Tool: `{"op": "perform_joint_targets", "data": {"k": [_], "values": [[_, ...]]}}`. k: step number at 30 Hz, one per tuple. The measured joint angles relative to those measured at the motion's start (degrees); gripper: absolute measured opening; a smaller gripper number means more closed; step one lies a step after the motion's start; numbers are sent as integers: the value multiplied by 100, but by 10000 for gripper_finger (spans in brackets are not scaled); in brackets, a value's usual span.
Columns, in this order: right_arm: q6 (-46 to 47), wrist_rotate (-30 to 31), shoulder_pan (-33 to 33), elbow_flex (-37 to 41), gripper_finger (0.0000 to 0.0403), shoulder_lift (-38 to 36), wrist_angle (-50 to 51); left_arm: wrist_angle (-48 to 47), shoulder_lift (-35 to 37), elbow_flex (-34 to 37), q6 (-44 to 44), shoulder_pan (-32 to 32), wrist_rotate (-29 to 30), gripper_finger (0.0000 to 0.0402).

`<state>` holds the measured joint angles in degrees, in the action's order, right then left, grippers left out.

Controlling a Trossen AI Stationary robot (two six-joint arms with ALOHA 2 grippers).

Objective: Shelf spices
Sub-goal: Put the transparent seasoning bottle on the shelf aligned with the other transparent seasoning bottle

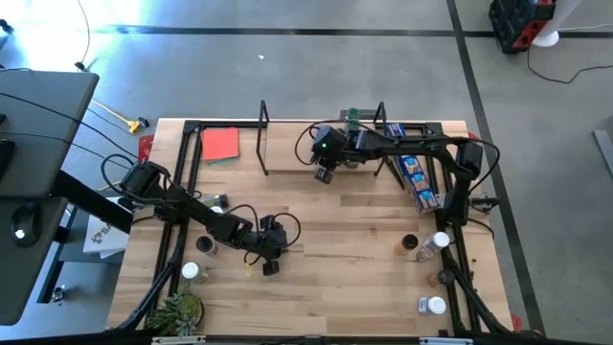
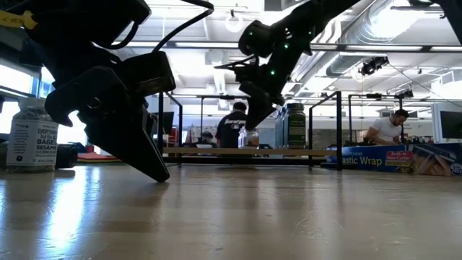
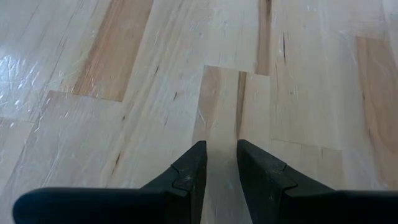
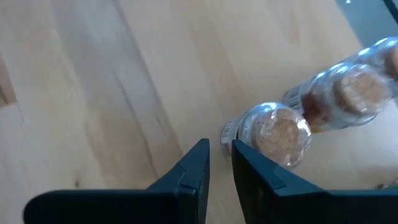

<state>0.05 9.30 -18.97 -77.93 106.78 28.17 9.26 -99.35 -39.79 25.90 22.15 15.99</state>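
The shelf [image 1: 287, 165] stands at the table's far middle, a light board between black end frames. A green-capped spice jar [image 1: 352, 117] stands on it. In the right wrist view three clear cork-topped jars stand in a row on the board. My right gripper [image 4: 221, 149] hovers just above the nearest one, its fingers a narrow gap apart with nothing between them. My left gripper [image 3: 221, 152] is low over bare table near the front left, its fingers also slightly apart and empty.
Loose spice jars stand at the table's left [image 1: 206, 246] and right [image 1: 436, 244]. A blue package [image 1: 417, 177] lies right of the shelf and a red card [image 1: 220, 144] left of it. A small plant [image 1: 177, 311] is at the front left corner. People sit in the room behind.
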Motion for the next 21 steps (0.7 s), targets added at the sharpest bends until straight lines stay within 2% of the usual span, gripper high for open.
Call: {"op": "perform_joint_targets", "data": {"k": [10,21], "values": [[-139,26,-60,0,61,0,-404,4,0,0,1,0,1,87],[-160,-148,-129,0,61,-168,65,17,0,0,-6,0,2,87]]}}
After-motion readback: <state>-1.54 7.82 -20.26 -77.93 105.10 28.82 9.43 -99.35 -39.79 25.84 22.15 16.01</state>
